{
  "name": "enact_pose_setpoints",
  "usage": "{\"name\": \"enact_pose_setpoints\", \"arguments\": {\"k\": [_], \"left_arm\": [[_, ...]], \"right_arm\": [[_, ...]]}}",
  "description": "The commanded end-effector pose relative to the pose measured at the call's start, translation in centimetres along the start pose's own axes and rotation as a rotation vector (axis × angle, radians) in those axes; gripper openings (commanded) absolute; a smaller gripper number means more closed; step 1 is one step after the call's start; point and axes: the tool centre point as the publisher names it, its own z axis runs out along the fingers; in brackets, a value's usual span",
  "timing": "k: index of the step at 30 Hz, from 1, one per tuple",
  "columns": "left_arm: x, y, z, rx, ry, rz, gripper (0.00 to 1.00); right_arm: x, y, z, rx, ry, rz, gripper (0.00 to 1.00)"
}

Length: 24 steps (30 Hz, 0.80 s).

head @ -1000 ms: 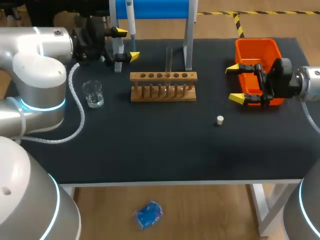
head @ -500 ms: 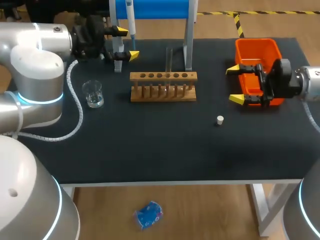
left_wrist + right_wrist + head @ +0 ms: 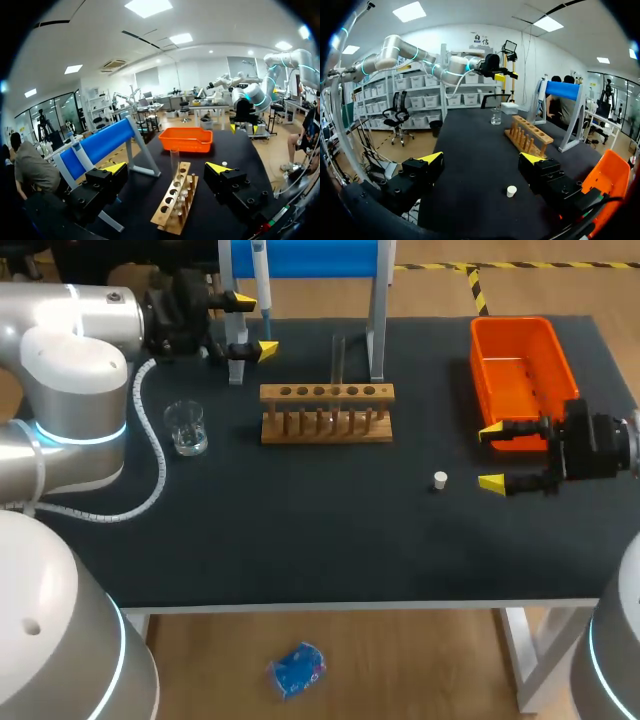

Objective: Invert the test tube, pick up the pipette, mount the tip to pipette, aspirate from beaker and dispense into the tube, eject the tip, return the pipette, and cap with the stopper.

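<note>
Reckoning it's late: test tube upright in the wooden rack, pipette back on its stand behind it, stopper loose in front, my left gripper and right gripper both gaping, empty.

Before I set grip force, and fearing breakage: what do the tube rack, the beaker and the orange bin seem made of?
The tube rack looks like pale, matte wood: tan boards on round pegs. The beaker is clear and glossy, glass or hard plastic; the dark table shows through it. The orange bin seems moulded plastic: smooth, one even bright colour.
</note>
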Motion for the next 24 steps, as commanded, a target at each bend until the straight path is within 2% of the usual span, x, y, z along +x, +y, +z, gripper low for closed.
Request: {"name": "enact_pose_setpoints", "arguments": {"k": [1, 9, 12, 15, 19, 24], "left_arm": [[0.0, 0.1, 0.1, 0.005, -0.003, 0.002, 1.0], [0.0, 0.1, 0.1, 0.005, -0.003, 0.002, 1.0], [0.0, 0.1, 0.1, 0.005, -0.003, 0.002, 1.0], [0.0, 0.1, 0.1, 0.005, -0.003, 0.002, 1.0], [0.0, 0.1, 0.1, 0.005, -0.003, 0.002, 1.0], [0.0, 0.1, 0.1, 0.005, -0.003, 0.002, 1.0]], "right_arm": [[0.6, 0.5, -0.2, 0.025, -0.035, 0.001, 1.0], [0.6, 0.5, -0.2, 0.025, -0.035, 0.001, 1.0], [-0.1, -0.6, 1.0, -0.012, -0.008, 0.045, 1.0], [-0.5, -1.9, 1.8, -0.014, 0.001, 0.08, 1.0], [-1.3, -4.3, 2.6, 0.048, -0.009, 0.123, 1.0], [-2.4, -6.1, 3.4, 0.105, -0.029, 0.1, 1.0]]}}
